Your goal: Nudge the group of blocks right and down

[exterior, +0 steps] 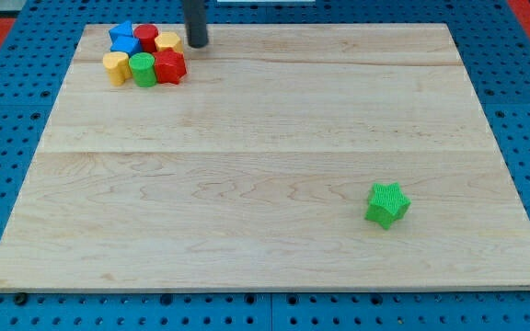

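My tip (pixel 197 42) was a bare rod end, gripping nothing, near the board's (pixel 265 119) top edge. Just to its left sat the cluster: yellow block (pixel 167 41) nearest, then red cylinder (pixel 146 38), blue block (pixel 122 39); below them red block (pixel 170 66), green cylinder (pixel 143 69), another yellow block (pixel 115 67). A green star (pixel 387 204) lay well apart toward the view's lower right.

My tip (pixel 197 43) rests on the board near the view's top, at about eleven o'clock from centre, the dark rod rising straight out of frame above it.
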Tool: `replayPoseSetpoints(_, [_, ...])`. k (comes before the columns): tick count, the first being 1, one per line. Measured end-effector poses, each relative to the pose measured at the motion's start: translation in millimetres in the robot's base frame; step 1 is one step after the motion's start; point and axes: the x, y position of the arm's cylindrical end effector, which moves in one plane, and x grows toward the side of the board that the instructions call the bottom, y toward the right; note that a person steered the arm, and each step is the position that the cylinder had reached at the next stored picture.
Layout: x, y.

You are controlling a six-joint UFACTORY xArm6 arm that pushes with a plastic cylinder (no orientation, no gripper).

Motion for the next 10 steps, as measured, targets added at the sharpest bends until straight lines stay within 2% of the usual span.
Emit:
replayPoseSetpoints(1, [-22.9, -7.2])
replayPoseSetpoints(6, [-22.9, -102.3])
replayPoseSetpoints(9, [-23.3, -107.0])
replayPoseSetpoints(10, [-19.3, -131.9])
